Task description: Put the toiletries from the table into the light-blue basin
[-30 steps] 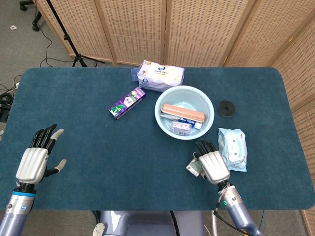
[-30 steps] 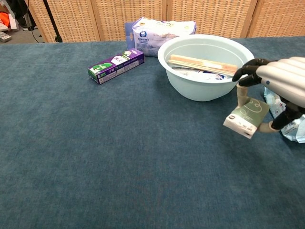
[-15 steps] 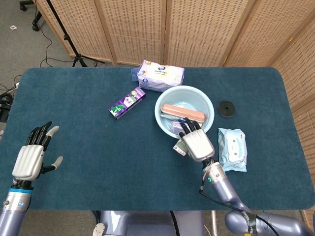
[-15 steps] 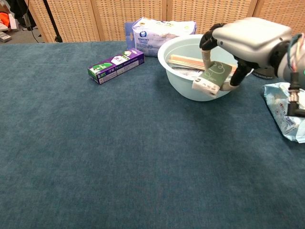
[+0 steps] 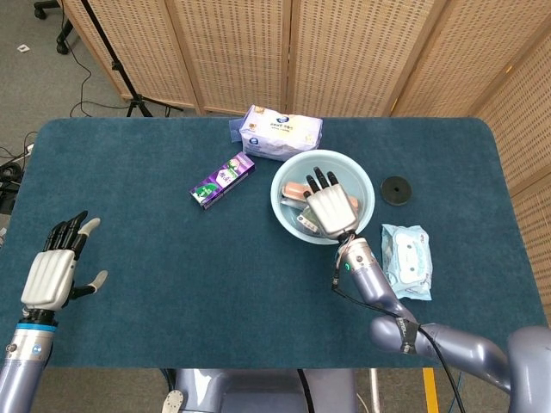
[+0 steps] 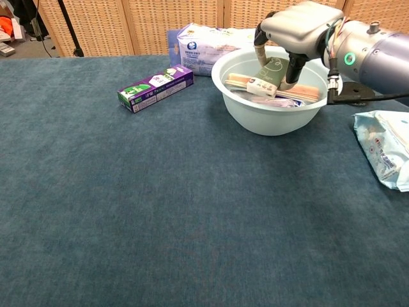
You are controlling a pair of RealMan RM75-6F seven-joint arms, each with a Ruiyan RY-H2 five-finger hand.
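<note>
Over the light-blue basin, the right hand pinches a small green packet between thumb and fingers, holding it tilted just above the things already lying inside, among them a long orange box. Left of the basin lies a purple toothpaste box; just behind it, a white tissue pack; to its right, a wet-wipes pack. Well left of the basin, the left hand hovers, fingers spread, holding nothing.
</note>
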